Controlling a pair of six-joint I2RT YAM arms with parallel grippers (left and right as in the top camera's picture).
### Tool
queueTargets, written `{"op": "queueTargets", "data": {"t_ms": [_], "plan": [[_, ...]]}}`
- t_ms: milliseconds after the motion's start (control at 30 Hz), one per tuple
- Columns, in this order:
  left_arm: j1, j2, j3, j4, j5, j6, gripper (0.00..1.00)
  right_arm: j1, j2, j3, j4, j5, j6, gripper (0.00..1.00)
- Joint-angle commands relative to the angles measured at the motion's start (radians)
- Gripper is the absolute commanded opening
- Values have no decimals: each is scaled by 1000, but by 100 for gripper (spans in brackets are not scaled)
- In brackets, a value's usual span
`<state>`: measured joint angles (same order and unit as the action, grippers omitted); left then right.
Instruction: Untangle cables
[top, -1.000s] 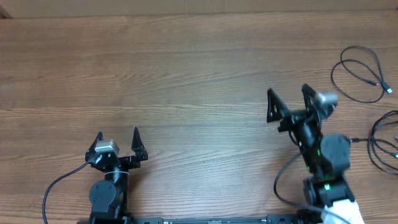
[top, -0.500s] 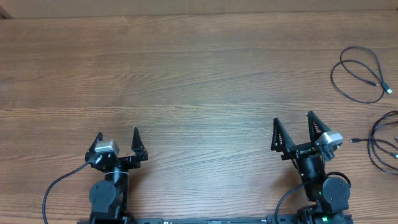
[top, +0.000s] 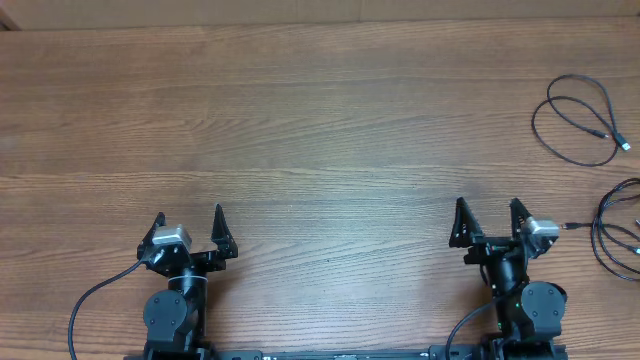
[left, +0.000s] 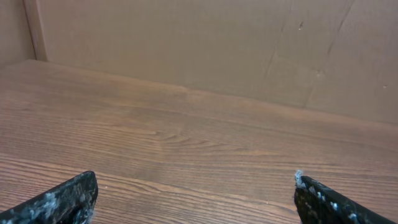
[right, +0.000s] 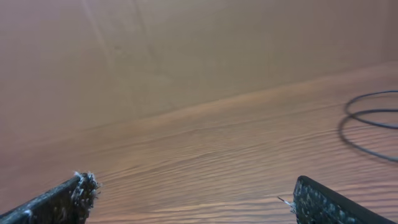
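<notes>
One thin black cable (top: 582, 122) lies in a loose loop at the far right of the wooden table, with small plug ends toward the edge. Part of its loop shows in the right wrist view (right: 372, 118). A second looped cable (top: 622, 228) lies at the right edge, partly cut off by the frame. My right gripper (top: 489, 212) is open and empty, near the front edge, left of that second cable. My left gripper (top: 189, 219) is open and empty at the front left, far from both cables.
A brown cardboard wall (left: 205, 43) stands along the table's far side. The thicker black wires of the arms (top: 95, 300) hang at the front edge. The table (top: 300, 130) is bare wood.
My right arm has pulled back toward the front edge and lowered, its gripper staying open. The left arm and both cables have not moved.
</notes>
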<state>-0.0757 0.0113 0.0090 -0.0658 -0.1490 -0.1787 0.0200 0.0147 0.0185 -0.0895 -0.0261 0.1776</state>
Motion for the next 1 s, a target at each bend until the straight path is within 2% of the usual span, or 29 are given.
{"op": "queueTargets", "data": {"t_ms": [0,133,267,433,967], "plan": [[8,-7,-3,-1,11,22,100,-45,-12,-10,8,-56,-153,100],[8,-7,-3,-1,11,22,100,-95,-12,-10,9,-60,-167,100],[8,-7,-3,-1,11,22,100,-101,-12,-10,9,-69,-250,100],[8,-7,-3,-1,11,22,100,-107,-12,-10,6,-39,-204,100],[8,-7,-3,-1,11,22,100,-106,-12,-10,9,-43,-204,100]]}}
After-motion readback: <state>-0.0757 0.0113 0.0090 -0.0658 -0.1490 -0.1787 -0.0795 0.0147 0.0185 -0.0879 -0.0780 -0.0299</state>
